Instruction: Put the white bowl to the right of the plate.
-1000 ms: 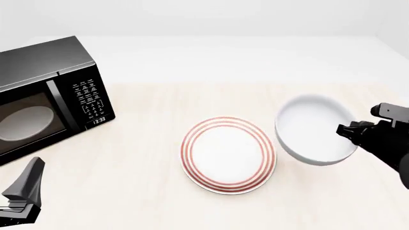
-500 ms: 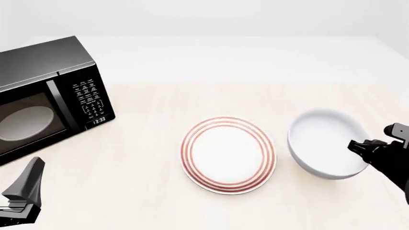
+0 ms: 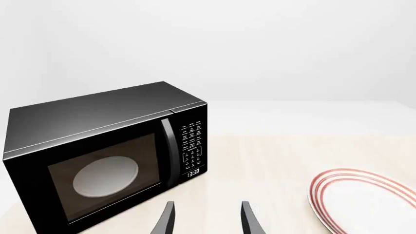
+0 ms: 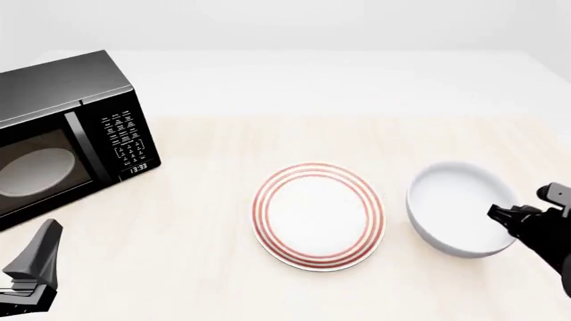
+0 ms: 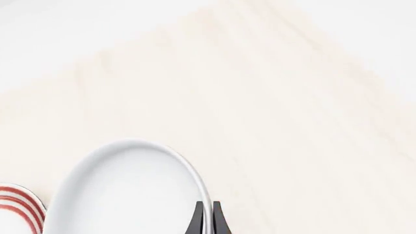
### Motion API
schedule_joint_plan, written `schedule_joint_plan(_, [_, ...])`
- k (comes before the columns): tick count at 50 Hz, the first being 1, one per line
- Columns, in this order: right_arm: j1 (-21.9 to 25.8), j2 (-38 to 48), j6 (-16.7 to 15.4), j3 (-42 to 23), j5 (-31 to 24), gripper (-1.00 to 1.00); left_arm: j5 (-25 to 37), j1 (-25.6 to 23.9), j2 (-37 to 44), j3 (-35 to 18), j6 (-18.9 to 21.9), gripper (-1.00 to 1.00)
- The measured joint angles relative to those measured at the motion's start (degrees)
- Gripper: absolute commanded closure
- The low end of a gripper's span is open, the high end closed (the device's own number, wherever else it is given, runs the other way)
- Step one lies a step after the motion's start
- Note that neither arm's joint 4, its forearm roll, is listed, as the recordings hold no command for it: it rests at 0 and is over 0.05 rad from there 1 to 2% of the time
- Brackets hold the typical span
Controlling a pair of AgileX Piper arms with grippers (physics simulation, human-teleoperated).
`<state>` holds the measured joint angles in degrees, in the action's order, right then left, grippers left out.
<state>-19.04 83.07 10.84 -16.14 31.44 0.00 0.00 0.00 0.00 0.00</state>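
The white bowl [image 4: 457, 208] sits on the table to the right of the red-ringed plate [image 4: 319, 215], with a small gap between them. My right gripper [image 4: 505, 214] is shut on the bowl's right rim; in the right wrist view its two fingers pinch the rim [image 5: 206, 220] of the bowl [image 5: 123, 195]. The plate's edge also shows in that view [image 5: 16, 204] and in the left wrist view [image 3: 364, 202]. My left gripper [image 3: 206, 219] is open and empty, at the table's front left [image 4: 31, 267].
A black microwave [image 4: 63, 134] stands at the left with its door shut and a pale oval dish [image 4: 31, 170] behind the glass. It also fills the left wrist view [image 3: 110, 156]. The light wooden tabletop [image 4: 295, 140] stretches behind the plate.
My right gripper has carried the bowl to the right and down toward the front. The bowl now stands lower and clear of the plate. The left arm has not moved.
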Motion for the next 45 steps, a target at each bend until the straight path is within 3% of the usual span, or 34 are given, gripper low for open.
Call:
schedule_joint_plan(22, [-0.19, 5.2, 0.18, -0.68, 3.85, 1.0, 0.0, 0.0, 0.0, 0.0, 0.0, -1.0])
schedule_joint_plan(23, [-0.18, 5.17, 0.21, -0.66, 3.86, -1.0, 0.0, 0.0, 0.0, 0.0, 0.0, -1.0])
schedule_joint_plan(32, [0.44, 1.18, 0.84, -0.32, 1.4, -1.0, 0.0, 0.0, 0.0, 0.0, 0.0, -1.0])
schedule_joint_plan(45, [1.45, -13.29, 0.76, 0.22, -8.69, -1.0, 0.0, 0.0, 0.0, 0.0, 0.0, -1.0])
